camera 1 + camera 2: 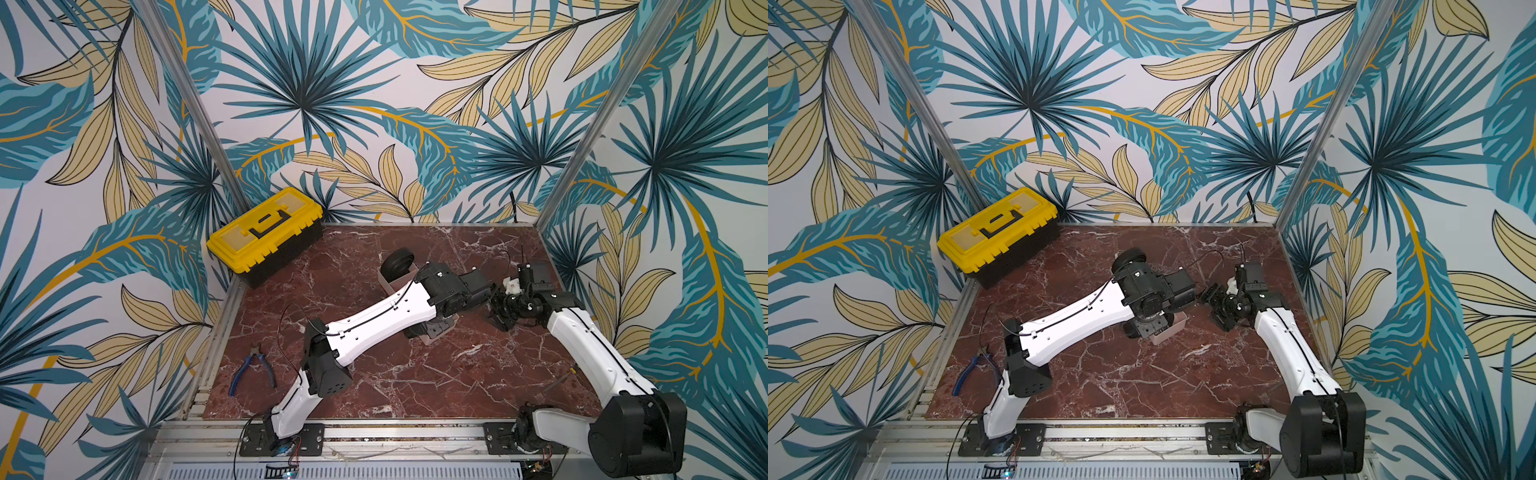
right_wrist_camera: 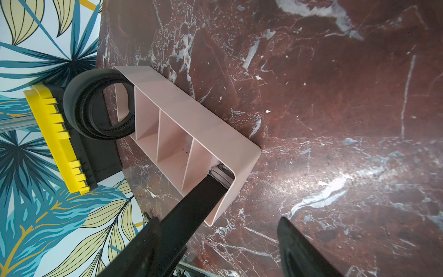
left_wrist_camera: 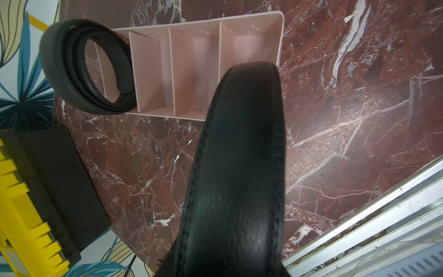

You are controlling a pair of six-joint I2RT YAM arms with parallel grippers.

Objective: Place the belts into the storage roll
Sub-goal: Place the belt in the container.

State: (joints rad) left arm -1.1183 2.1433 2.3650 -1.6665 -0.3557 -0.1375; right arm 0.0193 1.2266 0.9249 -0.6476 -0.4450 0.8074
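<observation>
Storage roll: a pale pink four-cell tray [image 2: 203,120] is seen on the desk [image 1: 374,374]. Its long axis runs from the robot's side away toward the back wall.
Coiled belt: a tight black coil [image 3: 60,72] is stood on edge in the farthest cell and rises well above the rim.
Middle cells: both are seen empty.
Second belt: a broad black strap [image 3: 239,156] is carried clear of the desk. It runs straight out from the left wrist camera and arches over the rim of the nearest cell. Its buckle [image 2: 221,176] is seen inside that cell.
Left tool: it is placed over the near end of the tray [image 1: 1152,328]. Its fingers are hidden behind the strap, so it is judged to be clamped on the second belt (nothing else is seen holding it up).
Right tool: it is placed just beside the tray's near end, on the right [image 1: 498,309]. Its fingers are spread well apart with bare desk between them, and nothing is gripped. The strap passes alongside one finger; contact cannot be told.
Key relation: the strap's long axis is laid across the tray's long axis, parallel to the dividers, with the nearest cell just ahead of and below the left tool.
Nearer arm: left.
Judgement: the rest of the strap must be fed down into that cell. Loose length is likely to spill over the rim.
</observation>
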